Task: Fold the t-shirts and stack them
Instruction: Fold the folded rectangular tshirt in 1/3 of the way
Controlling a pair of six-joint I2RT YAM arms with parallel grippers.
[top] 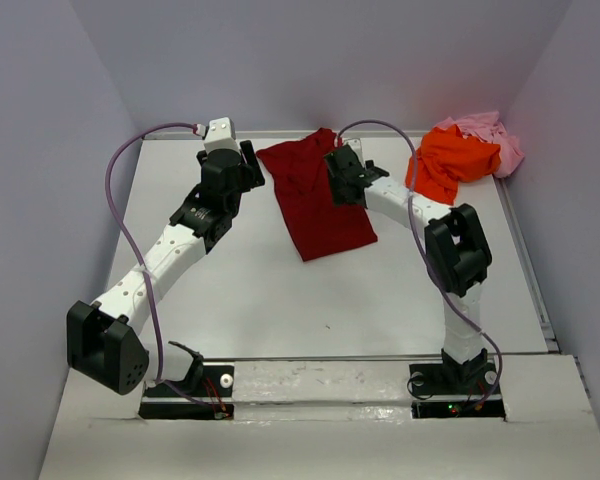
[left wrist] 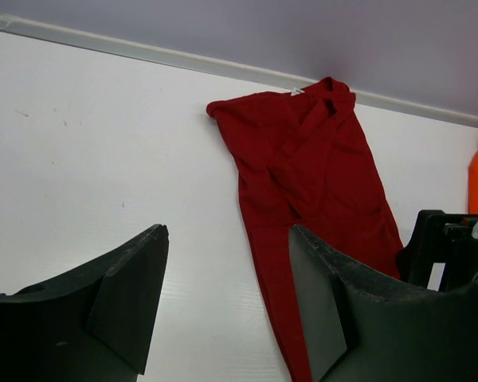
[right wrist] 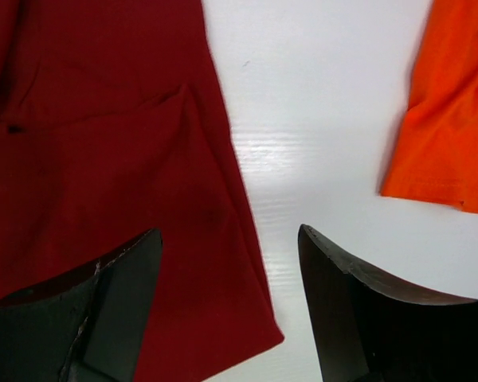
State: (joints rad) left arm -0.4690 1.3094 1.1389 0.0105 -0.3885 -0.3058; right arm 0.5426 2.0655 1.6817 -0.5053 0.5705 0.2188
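Observation:
A dark red t-shirt (top: pixel 313 198) lies folded into a long strip at the back middle of the table. It shows in the left wrist view (left wrist: pixel 311 183) and in the right wrist view (right wrist: pixel 111 175). My left gripper (top: pixel 248 170) stands open just left of its far end, with nothing between its fingers. Over the shirt's right edge my right gripper (top: pixel 342 180) is open and holds nothing. An orange t-shirt (top: pixel 452 160) is bunched at the back right, partly on top of a pale pink t-shirt (top: pixel 490 135).
Grey walls close in the table (top: pixel 280 300) at the back and on both sides. A raised rail (top: pixel 525 250) runs along the right edge. Both arm bases sit on a strip at the near edge.

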